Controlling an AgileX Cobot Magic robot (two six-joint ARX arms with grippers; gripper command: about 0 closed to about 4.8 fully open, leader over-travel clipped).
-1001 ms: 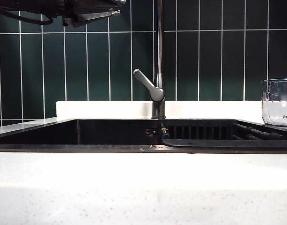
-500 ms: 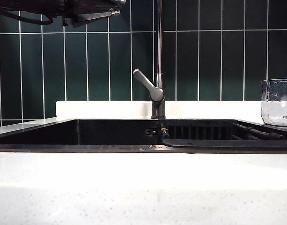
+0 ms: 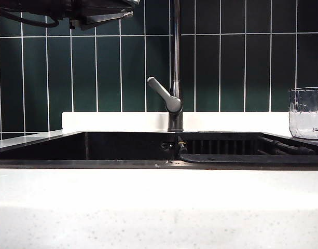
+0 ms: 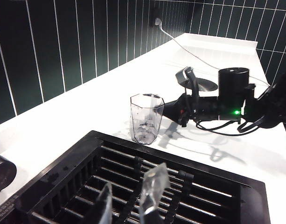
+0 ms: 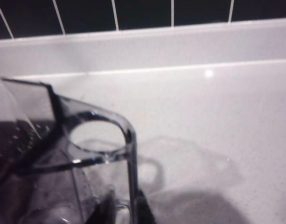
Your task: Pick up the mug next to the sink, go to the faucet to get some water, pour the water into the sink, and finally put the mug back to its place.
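- Hardly anything has shifted since the earlier frames: the clear, faceted glass mug (image 3: 307, 114) has nudged slightly at the exterior view's 3 o'clock edge, and its rim now looks more angular.
- Nearest lies the white speckled desk (image 3: 148, 207).
- Behind it sits the wide black rectangular sink (image 3: 96, 163), with a ribbed dark rack (image 4: 133, 182) in its right half.
- The left gripper (image 4: 131, 184) hangs over the sink's left half, its clear jaws released with nothing between them; its dark arm (image 3: 70, 10) shows at 11 o'clock.
- The tall slim dark metal faucet (image 3: 175, 78) rises at the sink's back rim, its grey lever pointing toward 10 o'clock.
- The mug stands upright on the desk just beside the rack, at the faucet's 3 o'clock.
- The right gripper (image 5: 125, 207) is at the mug's side, its jaws either side of a clear edge; I cannot tell whether they are clenched.
- Dark green wall tiles (image 3: 226, 67) lie furthest back.
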